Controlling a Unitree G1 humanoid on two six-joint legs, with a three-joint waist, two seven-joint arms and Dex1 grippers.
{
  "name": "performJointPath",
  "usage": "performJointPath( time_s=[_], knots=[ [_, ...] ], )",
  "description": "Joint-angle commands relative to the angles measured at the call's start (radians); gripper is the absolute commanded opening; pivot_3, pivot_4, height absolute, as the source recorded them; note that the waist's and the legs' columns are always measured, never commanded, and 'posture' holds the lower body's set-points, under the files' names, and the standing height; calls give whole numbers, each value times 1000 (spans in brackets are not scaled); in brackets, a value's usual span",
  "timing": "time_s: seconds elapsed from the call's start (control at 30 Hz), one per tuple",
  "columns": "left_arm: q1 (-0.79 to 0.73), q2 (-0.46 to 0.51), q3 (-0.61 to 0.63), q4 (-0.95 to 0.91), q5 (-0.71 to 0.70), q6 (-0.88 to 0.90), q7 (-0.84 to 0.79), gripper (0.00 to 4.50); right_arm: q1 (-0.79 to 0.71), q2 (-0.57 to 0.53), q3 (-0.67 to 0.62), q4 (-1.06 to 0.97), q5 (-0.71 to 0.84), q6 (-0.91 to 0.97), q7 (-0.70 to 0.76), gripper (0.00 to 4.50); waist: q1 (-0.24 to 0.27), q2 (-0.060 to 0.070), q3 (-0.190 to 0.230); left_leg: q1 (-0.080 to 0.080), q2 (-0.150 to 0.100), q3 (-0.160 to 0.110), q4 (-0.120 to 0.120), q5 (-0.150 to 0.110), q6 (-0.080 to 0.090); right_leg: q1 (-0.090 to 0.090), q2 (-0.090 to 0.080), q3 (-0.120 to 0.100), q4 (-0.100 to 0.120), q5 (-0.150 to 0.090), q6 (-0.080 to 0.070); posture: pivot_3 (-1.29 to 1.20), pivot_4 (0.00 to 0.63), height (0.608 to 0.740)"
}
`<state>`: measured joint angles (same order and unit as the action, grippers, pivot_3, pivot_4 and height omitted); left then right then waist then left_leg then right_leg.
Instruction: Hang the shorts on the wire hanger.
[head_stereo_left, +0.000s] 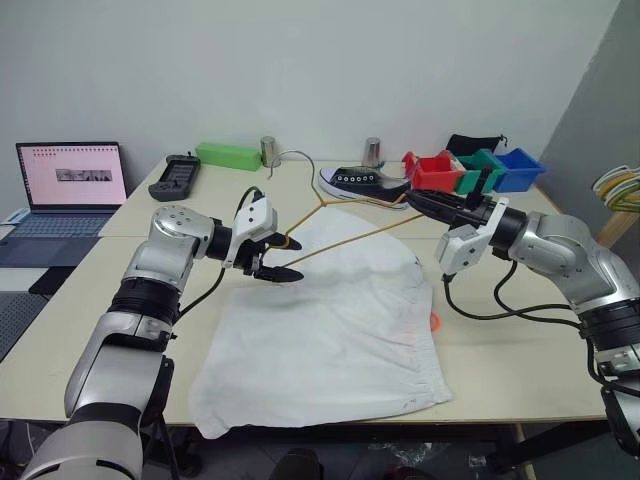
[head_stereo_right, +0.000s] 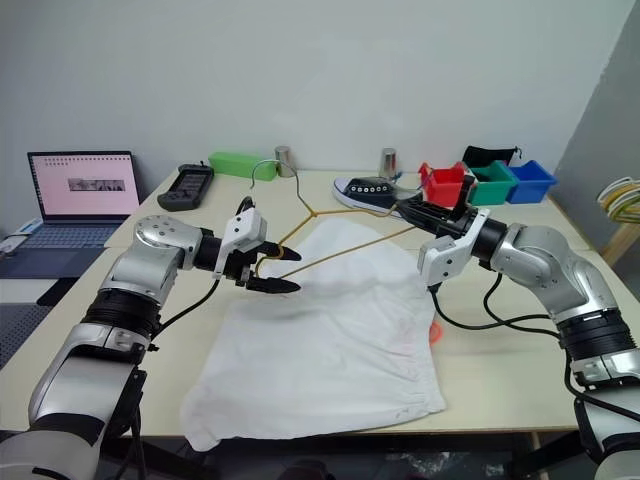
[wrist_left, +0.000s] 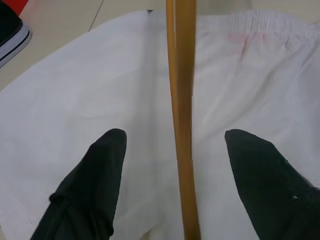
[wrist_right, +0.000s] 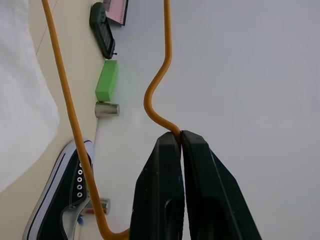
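With the right gripper (wrist_right: 181, 137) pinched on the wire hanger (head_stereo_left: 340, 243) held just above the shorts (head_stereo_left: 330, 335) spread on the table (head_stereo_left: 520, 350), close your half-open left gripper (wrist_left: 175, 145) squarely on the wire between its fingers before threading.

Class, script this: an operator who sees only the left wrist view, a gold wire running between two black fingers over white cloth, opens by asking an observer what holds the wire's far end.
Observer: The right hand is shut on the wire hanger, pinching the wire just past a bend.
Operator: Are the shorts hanging on it?
Observer: No. The shorts lie spread flat on the table, with the hanger held above their far edge.
Operator: What is behind the right hand?
Observer: A red bin stands on the table just behind it, with a green and a blue one alongside.
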<state>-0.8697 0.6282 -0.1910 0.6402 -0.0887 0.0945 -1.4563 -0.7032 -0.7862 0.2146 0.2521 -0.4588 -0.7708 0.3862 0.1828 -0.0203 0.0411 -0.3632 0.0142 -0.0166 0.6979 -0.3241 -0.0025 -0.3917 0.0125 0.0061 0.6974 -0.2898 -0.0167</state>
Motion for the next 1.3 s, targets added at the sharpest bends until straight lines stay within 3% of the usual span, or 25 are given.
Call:
performJointPath(
  time_s=[0.03, 0.37, 0.6, 0.8, 0.83, 0.97, 1.1, 1.3],
  knots=[
    [-21, -2, 3, -5, 9, -24, 7, 2363, -9, -16, -47, -23, 6, 8, -15, 0, -1, 0, 0, 0, 0, 0, 0, 0, 0, 0, 0, 0, 0, 0, 0, 313, 0, 740],
    [-10, 10, 7, -7, 25, -25, 11, 118, -29, -11, -44, -7, 2, 12, -24, 0, -5, 0, 0, 0, 0, 0, 0, 0, 0, 0, 0, 0, 0, 0, 0, 321, 0, 740],
    [-16, 9, 9, 6, 29, -35, 24, 31, -35, -10, -40, -2, -7, 10, -26, 0, -4, 0, 0, 0, 0, 0, 0, 0, 0, 0, 0, 0, 0, 0, 0, 322, 0, 740],
    [-27, 2, 2, 33, 50, -63, 62, 31, 2, -15, -7, -4, 39, 59, 76, 0, -4, 0, 0, 0, 0, 0, 0, 0, 0, 0, 0, 0, 0, 0, 0, 319, 0, 740],
    [-27, 1, 1, 35, 51, -67, 63, 0, 9, -16, -3, -7, 57, 65, 99, 506, -4, 0, 0, 0, 0, 0, 0, 0, 0, 0, 0, 0, 0, 0, 0, 319, 0, 740],
    [-30, -17, 1, 61, 91, -156, 136, 0, 34, -18, -4, -13, 101, 96, 168, 1221, -2, 0, 0, 0, 0, 0, 0, 0, 0, 0, 0, 0, 0, 0, 0, 315, 0, 740],
    [-35, -26, -5, 92, 140, -239, 215, 0, 52, -25, -15, -45, 146, 141, 237, 2242, 4, 0, 0, 0, 0, 0, 0, 0, 0, 0, 0, 0, 0, 0, 0, 310, 0, 740],
    [-47, -36, -44, 177, 270, -436, 408, 0, 111, -22, -45, -170, 299, 362, 376, 3599, 7, 0, 0, 0, 0, 0, 0, 0, 0, 0, 0, 0, 0, 0, 0, 304, 0, 740]
  ],
)
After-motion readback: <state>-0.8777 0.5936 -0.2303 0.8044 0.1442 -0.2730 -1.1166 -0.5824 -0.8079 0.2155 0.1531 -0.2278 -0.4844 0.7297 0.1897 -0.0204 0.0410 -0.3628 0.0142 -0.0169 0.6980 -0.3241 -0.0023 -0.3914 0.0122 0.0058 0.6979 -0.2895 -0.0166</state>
